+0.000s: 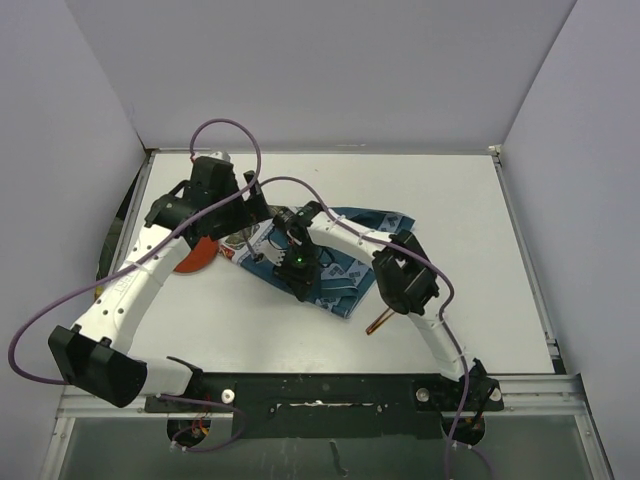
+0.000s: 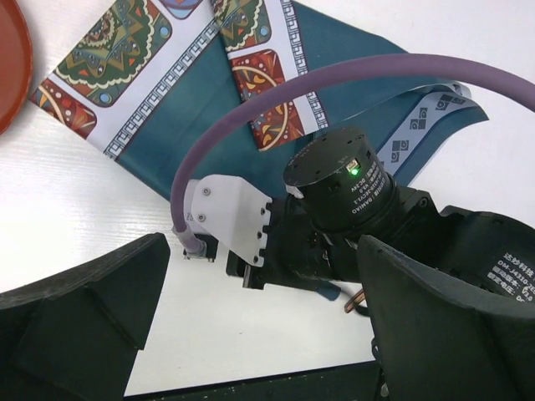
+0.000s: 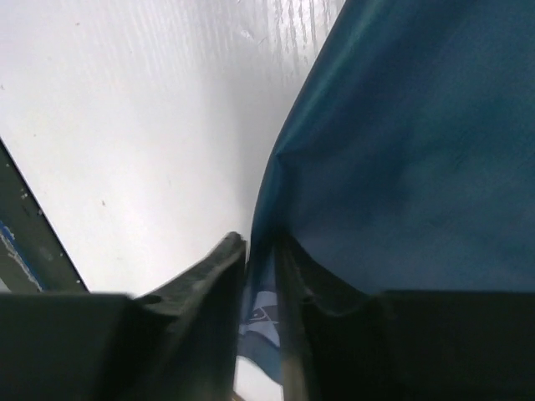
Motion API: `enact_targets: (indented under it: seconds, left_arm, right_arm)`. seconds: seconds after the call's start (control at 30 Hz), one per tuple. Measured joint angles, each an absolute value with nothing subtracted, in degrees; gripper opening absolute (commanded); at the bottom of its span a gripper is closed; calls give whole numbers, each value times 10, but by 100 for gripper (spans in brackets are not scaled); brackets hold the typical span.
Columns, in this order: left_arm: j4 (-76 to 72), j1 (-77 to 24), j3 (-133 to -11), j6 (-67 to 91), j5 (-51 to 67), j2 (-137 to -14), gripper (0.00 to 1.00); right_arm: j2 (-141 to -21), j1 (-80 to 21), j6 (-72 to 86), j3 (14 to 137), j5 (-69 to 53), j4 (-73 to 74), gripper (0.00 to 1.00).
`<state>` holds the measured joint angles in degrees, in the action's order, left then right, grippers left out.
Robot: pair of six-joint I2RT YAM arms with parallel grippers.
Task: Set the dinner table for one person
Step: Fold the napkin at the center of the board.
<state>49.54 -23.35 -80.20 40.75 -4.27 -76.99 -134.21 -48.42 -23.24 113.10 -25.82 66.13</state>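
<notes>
The white desk [image 1: 470, 230] filled the top view from the arms' bases at 6 o'clock out to the walls, and a teal mat [image 1: 383, 222] with patterned ends lay rumpled near its middle, with an orange plate [image 1: 200, 255] on the desk at the mat's 9 o'clock. The right claw [image 3: 261, 246] was slightly open at the mat's edge, a fold of teal cloth loose between its two fingers just above the desk. The left claw [image 2: 259, 326] hung over the mat and the right wrist with its fingers spread wide apart, holding nothing.
</notes>
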Motion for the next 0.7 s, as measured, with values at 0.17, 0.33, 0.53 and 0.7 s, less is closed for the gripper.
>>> enact_targets:
  seconds: [0.17,0.33,0.53,0.7]
  left_arm:
    - [496,-233,-813,397,-41,-770,98]
    - [490,-233,-812,392,-34,-770,98]
    - [385,-249,-738,418,-34,-767,98]
    - [261,-275,-620,465,-59,-773,98]
  right_arm:
    - [-1325,-483,-233,1147,-238,676,51]
    - [-1289,-474,-251,1184,-156,660,59]
    - [-1204,-435,-295,1098,-83,578,47]
    - [-1183,-406,-353,949,-35,431,52]
